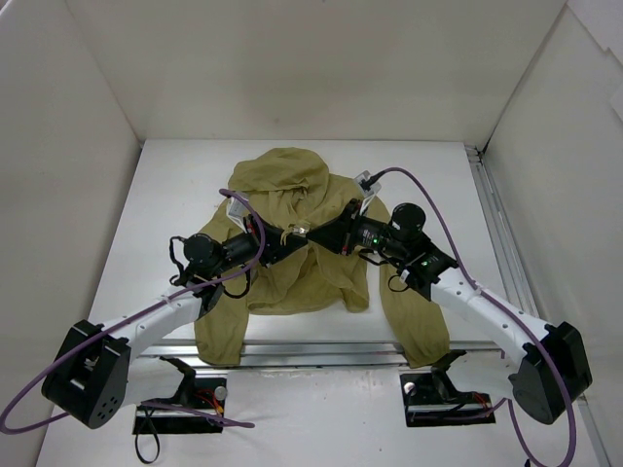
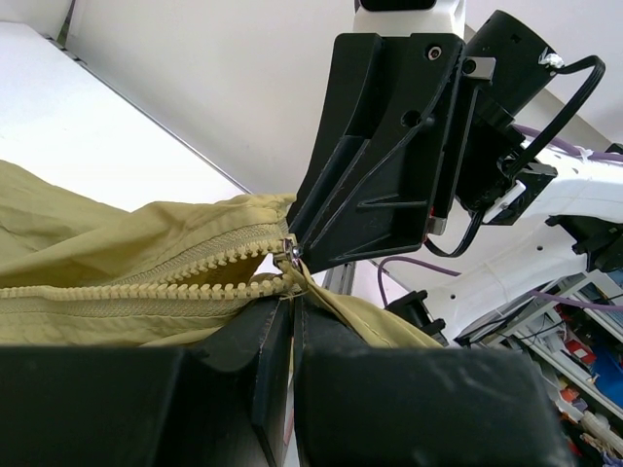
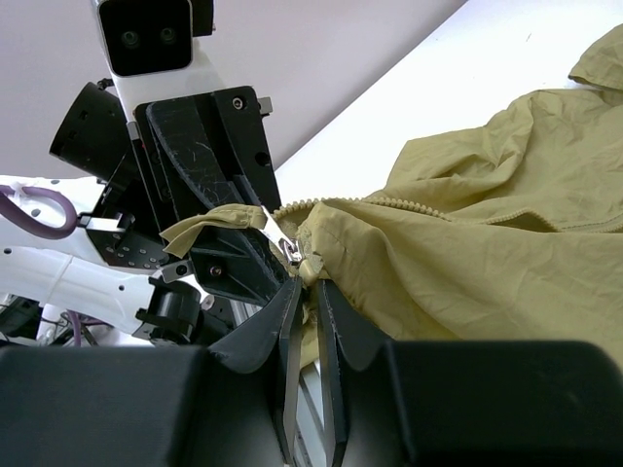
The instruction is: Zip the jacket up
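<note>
Now the jacket (image 1: 292,282) lies spread mid-table (image 1: 165,204), with its hood toward the far edge. Both grippers meet over its upper front. The left gripper (image 2: 292,313) is clenched on cloth just under the slider (image 2: 288,251). The right gripper (image 3: 310,292) pinches cloth beside the same slider. Two rows of teeth (image 2: 185,268) run apart from it.
</note>
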`<state>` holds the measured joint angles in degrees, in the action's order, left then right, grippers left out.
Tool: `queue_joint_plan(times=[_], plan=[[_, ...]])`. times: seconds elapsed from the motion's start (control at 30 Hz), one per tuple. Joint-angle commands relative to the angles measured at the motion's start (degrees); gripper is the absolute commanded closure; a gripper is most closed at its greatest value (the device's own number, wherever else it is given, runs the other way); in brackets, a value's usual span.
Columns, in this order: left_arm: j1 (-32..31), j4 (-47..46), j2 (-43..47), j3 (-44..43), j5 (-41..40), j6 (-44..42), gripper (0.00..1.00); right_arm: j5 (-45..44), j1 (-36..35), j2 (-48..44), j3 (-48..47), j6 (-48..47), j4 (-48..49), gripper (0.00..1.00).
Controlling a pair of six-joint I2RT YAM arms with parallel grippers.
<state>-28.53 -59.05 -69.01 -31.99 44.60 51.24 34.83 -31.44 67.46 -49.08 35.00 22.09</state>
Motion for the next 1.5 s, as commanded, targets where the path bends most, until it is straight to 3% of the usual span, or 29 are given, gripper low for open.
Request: queue_joint_plan(times=[0.0,1.47], plan=[[0.23,-6.61,0.37,-2.73,1.37,0.26,1.0,1.47,0.24,-0.66,-0.4,0.77,7.0,0.9],[0.23,-7.13,0.2,-3.7,1.28,1.4,1.0,2.88,0.06,-1.54,2.41,1.65,11.4,0.89]])
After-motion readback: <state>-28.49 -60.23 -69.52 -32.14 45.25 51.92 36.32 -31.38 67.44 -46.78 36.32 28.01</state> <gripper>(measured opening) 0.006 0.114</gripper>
